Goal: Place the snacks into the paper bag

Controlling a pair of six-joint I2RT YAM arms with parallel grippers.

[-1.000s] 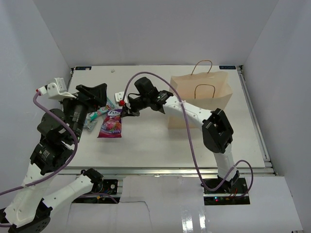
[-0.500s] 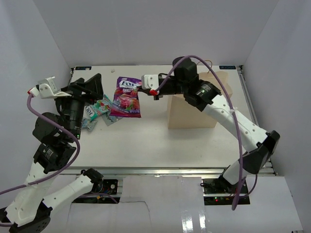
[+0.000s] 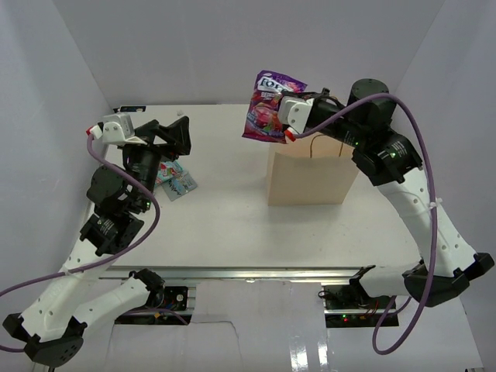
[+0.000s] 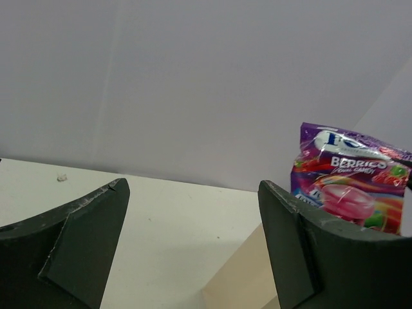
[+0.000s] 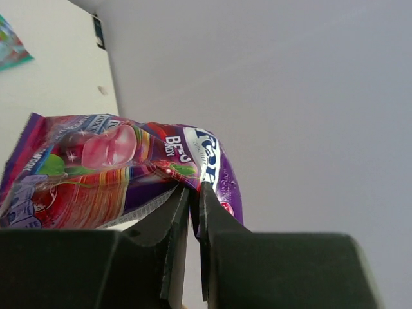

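Observation:
The purple-magenta snack packet (image 3: 269, 108) hangs in the air above the left edge of the paper bag (image 3: 310, 177), and my right gripper (image 3: 285, 122) is shut on its edge. In the right wrist view the packet (image 5: 109, 167) is pinched between the closed fingers of the gripper (image 5: 193, 193). Teal and silvery snack packets (image 3: 175, 180) lie on the table at the left. Above them my left gripper (image 3: 167, 133) is open and holds nothing. Its wrist view looks between wide fingers (image 4: 77, 238) toward the purple packet (image 4: 347, 187) and the bag (image 4: 251, 280).
The tan bag stands upright at the back right of the white table (image 3: 225, 225), its loop handles partly hidden by my right arm. White walls close in the left, back and right sides. A teal packet (image 5: 9, 48) shows at the corner of the right wrist view.
My right arm has lifted the purple packet off the table and carried it right, up above the bag. My left gripper has risen, shifted right and opened wider.

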